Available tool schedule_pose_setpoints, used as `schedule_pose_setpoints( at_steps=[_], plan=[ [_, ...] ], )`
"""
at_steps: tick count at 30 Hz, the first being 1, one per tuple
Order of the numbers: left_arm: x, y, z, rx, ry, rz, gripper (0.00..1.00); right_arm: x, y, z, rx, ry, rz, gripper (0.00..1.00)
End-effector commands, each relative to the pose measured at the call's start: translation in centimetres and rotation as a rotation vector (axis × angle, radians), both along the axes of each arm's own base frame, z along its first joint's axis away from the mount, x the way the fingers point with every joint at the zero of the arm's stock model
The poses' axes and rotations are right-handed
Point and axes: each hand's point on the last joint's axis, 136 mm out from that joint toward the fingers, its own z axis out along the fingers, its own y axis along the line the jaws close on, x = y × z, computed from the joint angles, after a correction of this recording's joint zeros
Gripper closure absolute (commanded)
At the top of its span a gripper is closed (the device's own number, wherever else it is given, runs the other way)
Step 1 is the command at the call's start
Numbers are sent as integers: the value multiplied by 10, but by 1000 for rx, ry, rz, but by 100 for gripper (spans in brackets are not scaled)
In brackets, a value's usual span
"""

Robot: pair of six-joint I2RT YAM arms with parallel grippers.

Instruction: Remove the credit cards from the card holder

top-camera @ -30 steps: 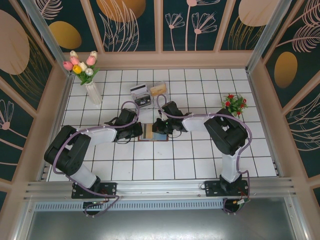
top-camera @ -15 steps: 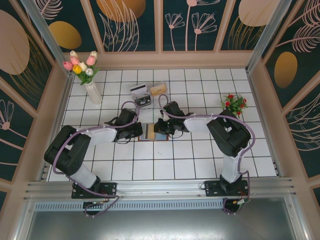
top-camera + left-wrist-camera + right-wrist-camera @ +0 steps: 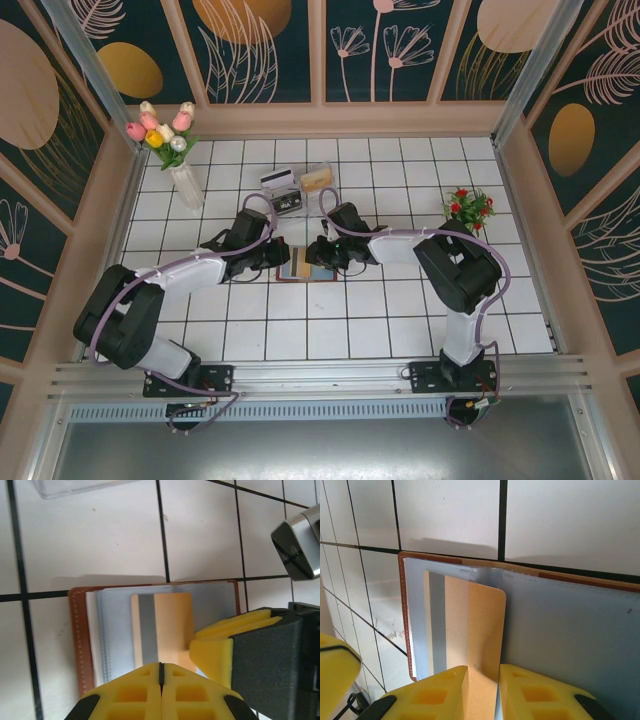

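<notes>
Right end effector (image 3: 482,692) is open at unmarked credit card (image 3: 475,630).

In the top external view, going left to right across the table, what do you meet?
Tulip vase → left gripper → card holder → right gripper → red flower plant.

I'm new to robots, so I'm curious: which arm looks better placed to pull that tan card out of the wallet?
Probably the right. The right gripper has the tan card between its fingers, while the left gripper is shut, raised above the card holder.
</notes>
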Motion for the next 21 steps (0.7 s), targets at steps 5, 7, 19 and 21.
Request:
schedule_pose_setpoints(
  at_steps=[5, 7, 19, 21],
  plan=[
    [-7, -10, -25, 2, 87, -42, 97, -2, -3, -12, -1, 33, -15, 74],
    [-8, -5, -33, 31, 103, -28, 98, -1, -3, -14, -3, 36, -17, 74],
    [-24, 10, -62, 87, 180, 12, 100, -5, 4, -11, 49, 39, 10, 75],
    [-25, 12, -64, 97, 184, 18, 100, -4, 4, -11, 51, 39, 8, 77]
  ],
)
